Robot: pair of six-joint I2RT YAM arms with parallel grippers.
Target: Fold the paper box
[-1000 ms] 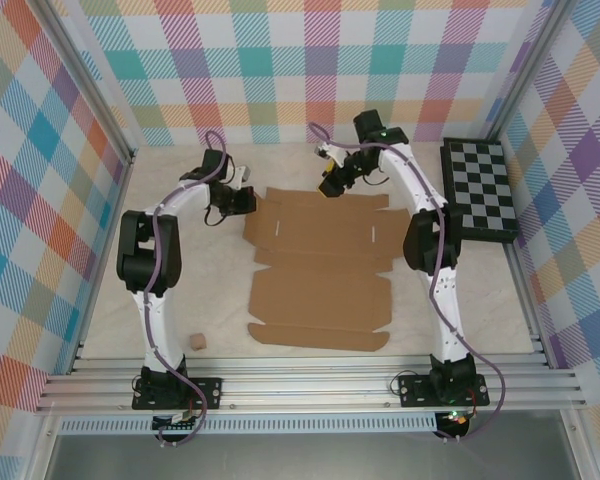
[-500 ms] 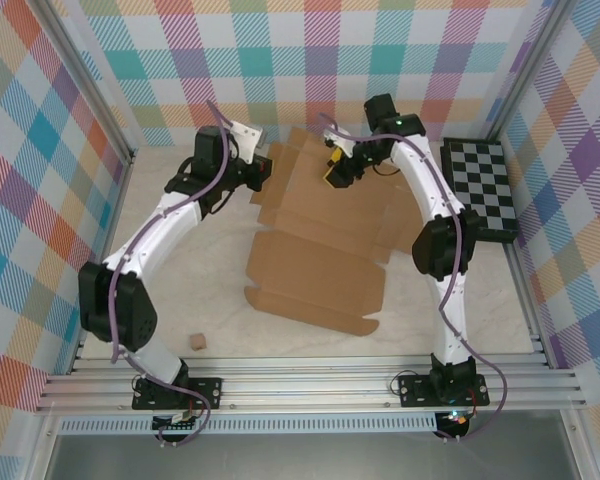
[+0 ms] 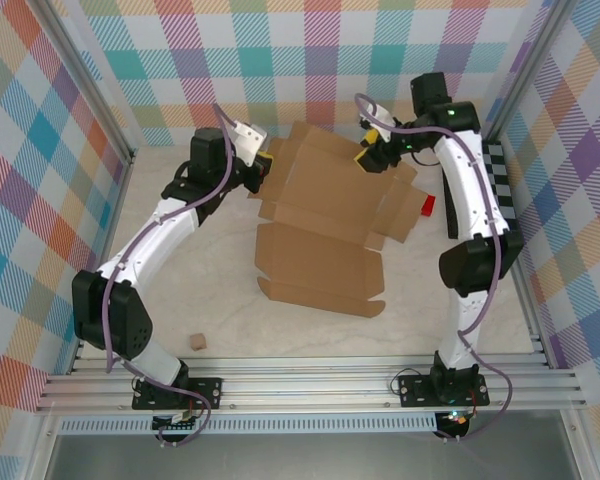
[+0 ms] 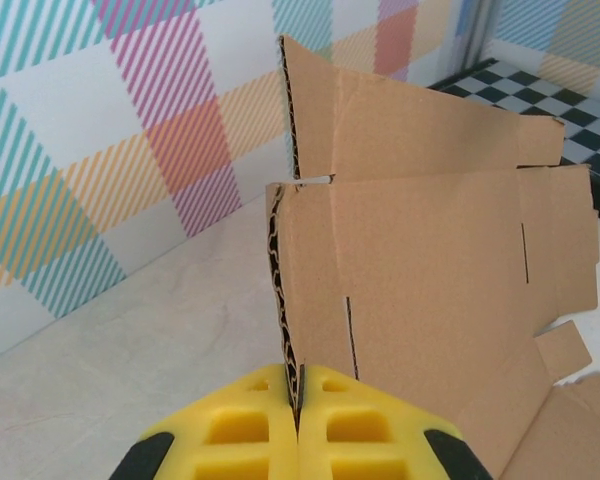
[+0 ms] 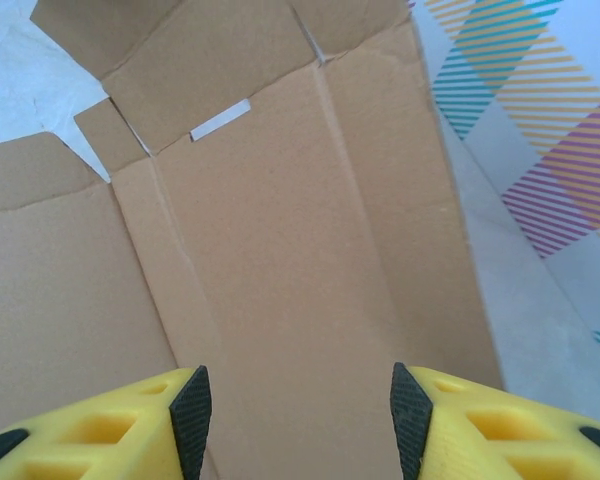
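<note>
From the top external view, the paper box (image 3: pixel 320 265) is an unfolded brown cardboard sheet in the middle of the tabletop (image 3: pixel 210 260). Its near panels lie flat and its far end is raised toward the back wall. The left tool (image 3: pixel 264 163) is at the far-left edge of the sheet, and the right tool (image 3: pixel 370 158) is over the far-right part. A small red thing (image 3: pixel 429 206) sits just beside the sheet's right flap. A checkered board (image 3: pixel 502 185) lies at the right wall, partly hidden by the right arm. A tiny tan cube (image 3: pixel 196 341) rests well apart, near the left arm's base.

In the left wrist view, the yellow fingers (image 4: pixel 240 430) are pressed together, pinching the sheet's edge, which stands upright between them.

In the right wrist view, the yellow fingers (image 5: pixel 110 440) are spread, with a flat cardboard panel and its slit showing between them. Whether they touch it cannot be told.
</note>
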